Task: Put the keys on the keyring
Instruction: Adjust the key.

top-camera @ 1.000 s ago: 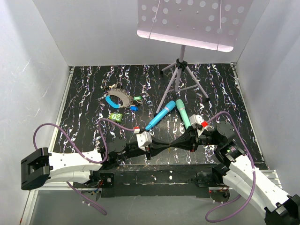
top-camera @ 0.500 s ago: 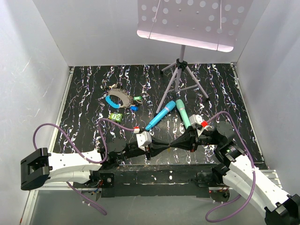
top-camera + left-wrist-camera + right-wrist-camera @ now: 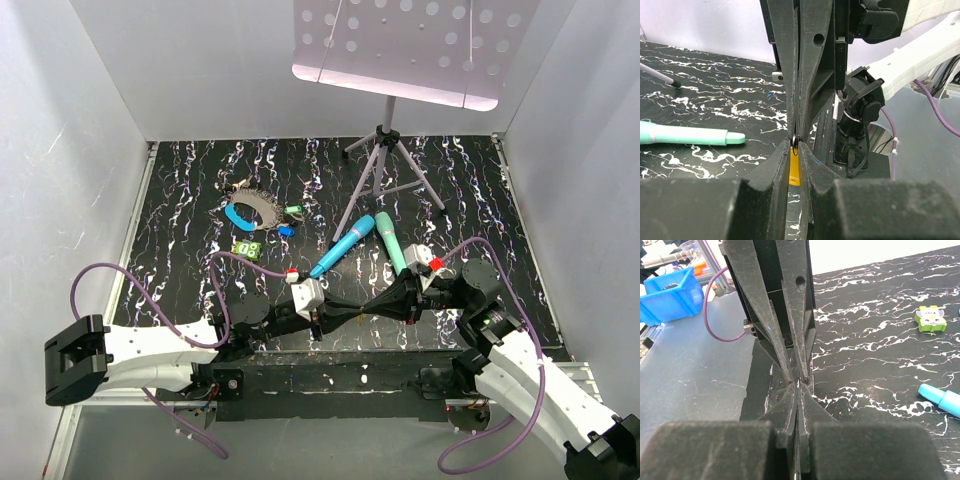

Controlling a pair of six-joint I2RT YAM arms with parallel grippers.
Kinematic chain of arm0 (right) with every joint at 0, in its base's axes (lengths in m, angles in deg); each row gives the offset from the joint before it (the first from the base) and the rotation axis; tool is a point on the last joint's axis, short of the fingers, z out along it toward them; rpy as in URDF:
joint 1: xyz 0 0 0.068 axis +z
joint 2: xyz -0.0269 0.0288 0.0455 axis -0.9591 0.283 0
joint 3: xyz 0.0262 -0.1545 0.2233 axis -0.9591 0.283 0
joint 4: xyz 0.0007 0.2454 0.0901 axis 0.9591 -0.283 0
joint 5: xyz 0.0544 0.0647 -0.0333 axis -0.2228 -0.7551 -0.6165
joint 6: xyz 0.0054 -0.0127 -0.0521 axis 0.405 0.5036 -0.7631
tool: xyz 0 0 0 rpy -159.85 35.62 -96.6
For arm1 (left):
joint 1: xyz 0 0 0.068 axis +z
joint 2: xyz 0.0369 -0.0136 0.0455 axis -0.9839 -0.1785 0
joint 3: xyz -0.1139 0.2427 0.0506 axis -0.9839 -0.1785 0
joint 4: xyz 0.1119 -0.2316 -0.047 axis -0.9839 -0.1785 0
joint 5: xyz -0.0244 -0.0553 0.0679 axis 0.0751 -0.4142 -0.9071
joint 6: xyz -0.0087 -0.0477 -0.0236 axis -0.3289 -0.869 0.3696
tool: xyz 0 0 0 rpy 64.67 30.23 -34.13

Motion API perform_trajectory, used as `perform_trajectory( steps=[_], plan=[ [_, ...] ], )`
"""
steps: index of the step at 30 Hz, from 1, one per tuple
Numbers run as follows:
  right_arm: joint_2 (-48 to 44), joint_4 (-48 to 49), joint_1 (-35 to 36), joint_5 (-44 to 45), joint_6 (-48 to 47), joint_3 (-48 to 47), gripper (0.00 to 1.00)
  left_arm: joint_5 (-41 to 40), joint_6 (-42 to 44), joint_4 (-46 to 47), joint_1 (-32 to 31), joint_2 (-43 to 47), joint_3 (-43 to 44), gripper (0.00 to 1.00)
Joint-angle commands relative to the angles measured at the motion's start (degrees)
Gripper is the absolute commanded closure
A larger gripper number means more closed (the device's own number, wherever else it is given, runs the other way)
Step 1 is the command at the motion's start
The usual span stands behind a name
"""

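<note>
The keyring [image 3: 250, 210], a grey chain-like oval with a blue arc, lies at the back left of the mat. A green-headed key [image 3: 293, 210] and a blue-headed key [image 3: 285, 230] rest just to its right. Near the front edge my left gripper [image 3: 355, 313] and right gripper [image 3: 372, 306] meet tip to tip. In the left wrist view the left gripper [image 3: 795, 145] is shut on a yellow-headed key [image 3: 795, 169], and a small wire ring [image 3: 795, 139] shows at the tips. The right gripper [image 3: 798, 385] is shut; whether it pinches that ring I cannot tell.
A blue stick [image 3: 342, 244] and a teal stick [image 3: 391, 241] lie in a V mid-mat. A green tag [image 3: 247, 248] sits below the keyring. A music stand's tripod [image 3: 388, 160] stands at the back. A blue bin [image 3: 670, 300] sits off the table.
</note>
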Motion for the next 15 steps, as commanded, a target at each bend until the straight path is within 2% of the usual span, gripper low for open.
perform_trajectory(
  steps=[1, 15],
  plan=[
    [-0.2, 2.6, -0.1, 0.0, 0.3, -1.8, 0.99, -0.2, -0.2, 0.4, 0.5, 0.0, -0.1, 0.89],
    [-0.3, 2.5, -0.1, 0.0, 0.5, -2.0, 0.99, 0.0, -0.9, 0.5, 0.8, -0.6, -0.6, 0.90]
  ],
)
